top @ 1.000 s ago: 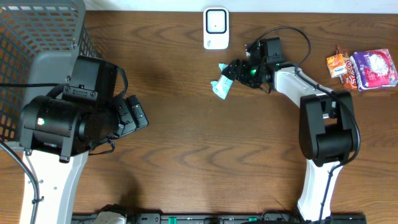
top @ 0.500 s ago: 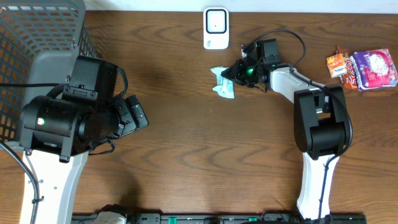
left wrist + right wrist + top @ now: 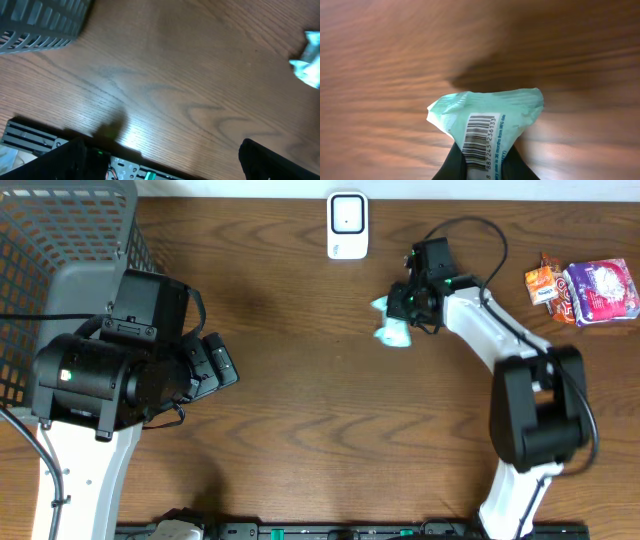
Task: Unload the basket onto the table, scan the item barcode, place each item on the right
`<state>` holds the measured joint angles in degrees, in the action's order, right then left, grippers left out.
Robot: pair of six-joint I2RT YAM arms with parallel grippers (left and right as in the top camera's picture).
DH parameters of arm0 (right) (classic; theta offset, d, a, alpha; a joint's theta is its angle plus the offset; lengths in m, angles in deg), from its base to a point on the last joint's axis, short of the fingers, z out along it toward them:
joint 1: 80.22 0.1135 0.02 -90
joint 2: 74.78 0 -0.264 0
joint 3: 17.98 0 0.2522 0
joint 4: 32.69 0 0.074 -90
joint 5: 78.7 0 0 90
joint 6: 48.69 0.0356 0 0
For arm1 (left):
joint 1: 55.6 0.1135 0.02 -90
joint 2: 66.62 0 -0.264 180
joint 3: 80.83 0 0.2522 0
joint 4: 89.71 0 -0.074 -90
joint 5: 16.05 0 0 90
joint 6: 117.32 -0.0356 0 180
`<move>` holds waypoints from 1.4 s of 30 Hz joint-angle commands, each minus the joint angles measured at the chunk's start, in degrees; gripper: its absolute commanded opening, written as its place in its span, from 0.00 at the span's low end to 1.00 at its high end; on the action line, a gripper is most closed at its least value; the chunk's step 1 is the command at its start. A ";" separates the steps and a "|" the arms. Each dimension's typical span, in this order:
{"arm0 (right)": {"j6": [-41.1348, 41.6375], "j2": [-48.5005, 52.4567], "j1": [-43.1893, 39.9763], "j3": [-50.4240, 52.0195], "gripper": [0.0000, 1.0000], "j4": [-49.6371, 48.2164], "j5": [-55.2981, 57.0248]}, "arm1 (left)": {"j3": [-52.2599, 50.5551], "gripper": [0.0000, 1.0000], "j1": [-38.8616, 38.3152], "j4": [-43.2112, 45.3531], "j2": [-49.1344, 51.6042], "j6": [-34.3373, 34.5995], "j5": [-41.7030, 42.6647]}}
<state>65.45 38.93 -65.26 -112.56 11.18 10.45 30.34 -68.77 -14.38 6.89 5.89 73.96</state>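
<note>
A mint-green packet [image 3: 391, 331] is pinched between the black fingers of my right gripper [image 3: 405, 313], right of the table's middle. In the right wrist view the packet [image 3: 487, 117] hangs above the wood with its barcode [image 3: 479, 134] facing the camera, and the right gripper [image 3: 485, 171] is shut on its lower end. The white scanner [image 3: 347, 225] stands at the back edge, up and left of the packet. My left gripper [image 3: 215, 362] stays open far to the left with nothing between its fingers [image 3: 67, 159]. The packet [image 3: 308, 60] shows at the left wrist view's right edge.
A grey mesh basket [image 3: 60, 235] fills the back left corner. Snack packets, one pink and white [image 3: 598, 290] and one orange [image 3: 541, 283], lie at the far right. A black rail [image 3: 30, 137] runs along the table's front edge.
My right gripper closed on the mint-green packet and carried it to the right and a little toward the front. The left arm has not moved.
</note>
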 commanded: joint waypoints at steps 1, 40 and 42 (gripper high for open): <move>-4.81 -3.30 4.39 -0.07 0.01 2.29 31.06 | 0.07 0.98 0.24 -0.11 0.15 0.33 -0.70; -10.78 9.62 13.88 -29.66 0.62 37.33 6.80 | 0.07 0.98 0.24 -0.11 0.15 0.31 -0.70; -10.73 9.64 13.73 -27.76 0.56 37.81 4.02 | 0.07 0.98 0.24 -0.11 0.15 0.33 -0.70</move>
<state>56.35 48.59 -51.71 -141.80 48.53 24.09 30.34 -68.77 -14.36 6.89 5.89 73.96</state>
